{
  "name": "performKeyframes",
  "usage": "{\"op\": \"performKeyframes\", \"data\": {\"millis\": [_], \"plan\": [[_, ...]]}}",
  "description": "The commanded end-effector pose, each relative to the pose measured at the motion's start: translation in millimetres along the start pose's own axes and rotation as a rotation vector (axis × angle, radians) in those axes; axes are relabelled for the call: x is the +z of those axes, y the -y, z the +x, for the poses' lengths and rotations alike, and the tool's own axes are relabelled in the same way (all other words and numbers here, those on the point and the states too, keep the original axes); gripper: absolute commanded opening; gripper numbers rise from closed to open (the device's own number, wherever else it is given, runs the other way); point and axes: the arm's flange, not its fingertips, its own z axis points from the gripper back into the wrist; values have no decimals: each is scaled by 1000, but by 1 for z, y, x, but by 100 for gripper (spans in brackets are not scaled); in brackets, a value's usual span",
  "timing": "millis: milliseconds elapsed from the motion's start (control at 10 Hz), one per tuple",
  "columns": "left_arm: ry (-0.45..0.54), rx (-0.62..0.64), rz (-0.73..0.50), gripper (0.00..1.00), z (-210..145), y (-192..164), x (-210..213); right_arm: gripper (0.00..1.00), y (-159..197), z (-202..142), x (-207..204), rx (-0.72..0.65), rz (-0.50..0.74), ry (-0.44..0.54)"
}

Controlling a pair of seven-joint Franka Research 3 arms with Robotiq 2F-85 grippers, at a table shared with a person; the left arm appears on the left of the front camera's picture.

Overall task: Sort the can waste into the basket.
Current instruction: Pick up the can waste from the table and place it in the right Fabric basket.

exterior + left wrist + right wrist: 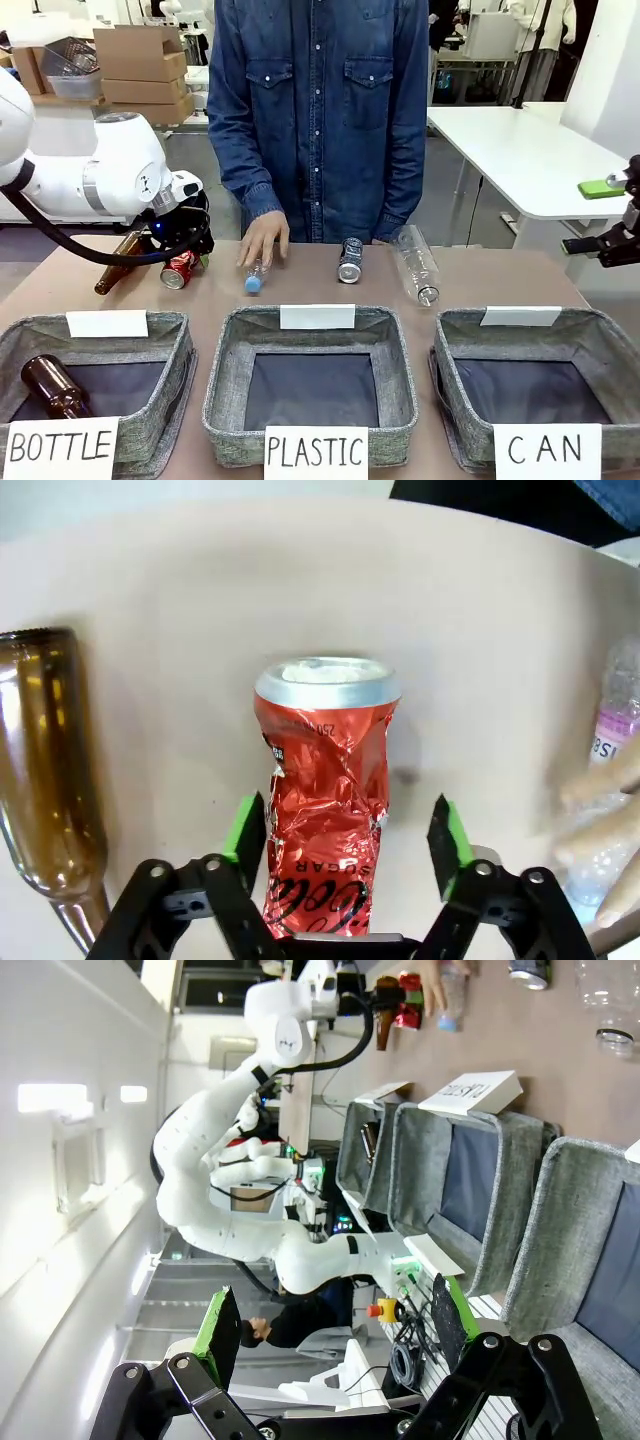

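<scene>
A crushed red can (180,270) lies on the table at the left, seen close in the left wrist view (325,810). My left gripper (184,258) (345,830) straddles it with its jaws open; one green pad is at the can's side and the other stands apart from it. The black-and-blue can (350,260) lies near the table's middle. The grey basket (600,335) signed "CAN" sits at the front right, with nothing in it. My right gripper (612,243) (325,1325) hangs open off the table's right edge.
A brown glass bottle (115,265) (50,770) lies just beside the red can. A person's hand (265,240) rests on a small plastic bottle (255,277). A large clear bottle (415,265) lies right of centre. The "PLASTIC" basket (310,330) and "BOTTLE" basket (160,330) line the front.
</scene>
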Motion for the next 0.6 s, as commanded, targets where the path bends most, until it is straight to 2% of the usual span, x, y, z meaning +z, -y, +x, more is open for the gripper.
{"op": "performKeyframes", "data": {"millis": [0, 200, 300, 400, 500], "plan": [[17, 16, 46, 0, 1, 4, 2, 100, -1, 2, -1, 27, 22, 6], [14, 16, 52, 0, 2, 2, 2, 100, -1, 2, -1, 27, 22, 6], [16, 19, 57, 14, 1, 2, 3, 100, -1, 2, -1, 27, 22, 6], [16, 27, 55, 4, 1, -1, 5, 100, -1, 2, -1, 27, 22, 6], [17, 34, 52, 0, 1, -4, 7, 100, -1, 2, -1, 27, 22, 6]]}}
